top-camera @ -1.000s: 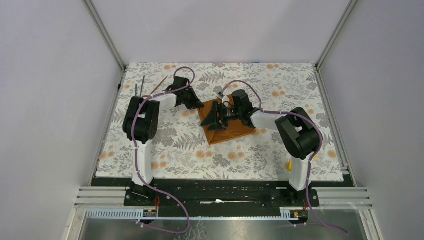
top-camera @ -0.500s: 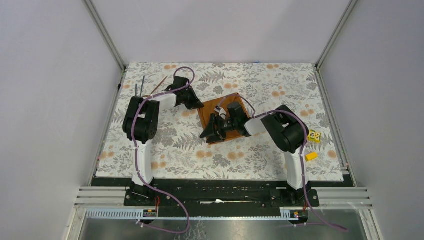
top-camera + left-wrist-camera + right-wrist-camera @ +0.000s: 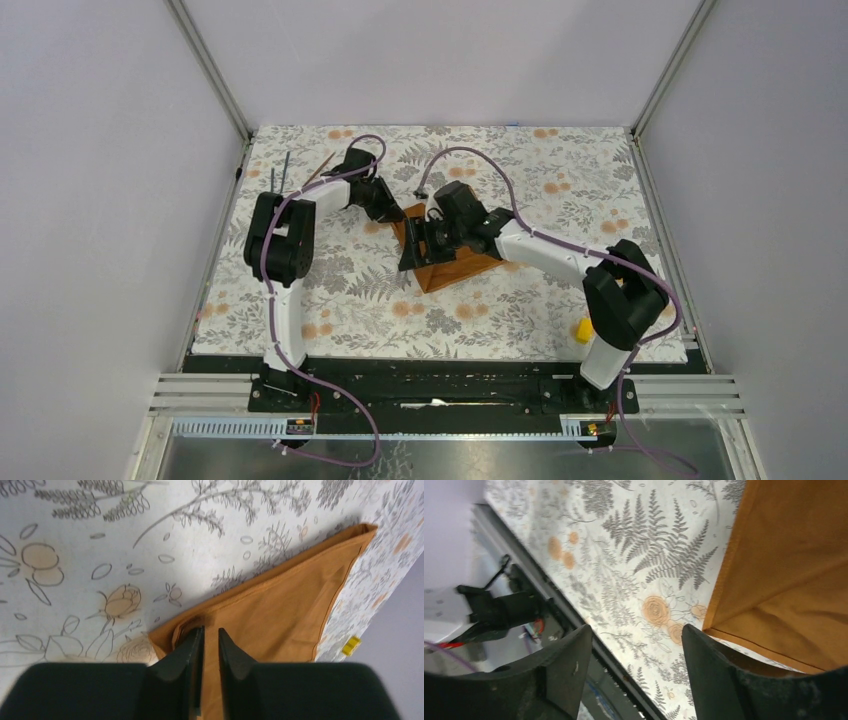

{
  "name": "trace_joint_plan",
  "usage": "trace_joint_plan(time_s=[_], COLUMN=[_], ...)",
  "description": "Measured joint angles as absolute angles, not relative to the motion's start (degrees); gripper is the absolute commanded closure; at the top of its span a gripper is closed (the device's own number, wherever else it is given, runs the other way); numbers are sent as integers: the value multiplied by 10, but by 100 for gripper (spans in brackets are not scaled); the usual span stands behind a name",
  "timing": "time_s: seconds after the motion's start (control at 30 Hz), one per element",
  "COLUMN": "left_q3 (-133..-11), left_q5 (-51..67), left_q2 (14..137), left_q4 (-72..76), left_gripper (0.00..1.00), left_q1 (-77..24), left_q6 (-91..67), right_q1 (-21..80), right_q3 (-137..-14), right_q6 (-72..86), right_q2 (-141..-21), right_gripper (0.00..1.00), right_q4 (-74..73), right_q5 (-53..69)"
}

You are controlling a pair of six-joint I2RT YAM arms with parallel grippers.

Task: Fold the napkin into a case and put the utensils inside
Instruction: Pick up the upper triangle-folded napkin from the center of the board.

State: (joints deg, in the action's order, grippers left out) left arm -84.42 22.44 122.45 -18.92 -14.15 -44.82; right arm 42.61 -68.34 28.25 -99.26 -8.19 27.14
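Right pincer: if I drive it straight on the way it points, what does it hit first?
Most likely the tablecloth. The open right pincer points down at bare floral cloth, just beside the napkin. The napkin's corner lies close to that line and depth is unclear, so it might be clipped.

Napkin (image 3: 455,268): plain rust-orange, no print, hem line slightly darker. Tablecloth (image 3: 560,180) on the desk: off-white, grey fern and leaf print, pale orange blooms scattered. Left claw (image 3: 210,632) and right claw (image 3: 635,630): black. Left arm (image 3: 285,320) and right arm (image 3: 545,250): white links, black joints, purple cables (image 3: 470,152). Spoon (image 3: 322,168): copper-brown. Two rods (image 3: 281,170): dark grey. Small block (image 3: 581,329): yellow. Walls (image 3: 440,60): pale lilac-grey.
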Motion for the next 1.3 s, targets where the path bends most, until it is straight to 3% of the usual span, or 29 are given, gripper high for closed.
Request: trace_joint_plan(time_s=[0.13,0.37,0.43,0.47,0.73,0.93,1.3], left_q3=[-849,-847,-841,-835,-798,-787,-771], left_q5=[251,289,295,296,296,298,306], left_q2=[1211,1105,1069,1051,990,990,986], left_q4=[-223,-276,-278,-280,-310,-320,-320], left_gripper=[56,46,44,42,40,40,40], left_q1=[-135,-79,-61,-52,-29,-27,-4], left_q6=[-442,-408,-397,-390,-349,-334,-328], right_q1=[477,543,554,558,569,575,576], right_q3=[-751,-882,-916,-931,-1033,-1074,-1091], right_q6=[229,184,178,177,180,186,196], right_q2=[-1009,-1120,-1154,-1169,-1253,-1279,-1314], right_gripper=[49,48,63,65,49,59,60], right_q4=[-185,-325,-359,-376,-482,-525,-551], right_q5=[136,-29,-57,-69,-130,-146,-146])
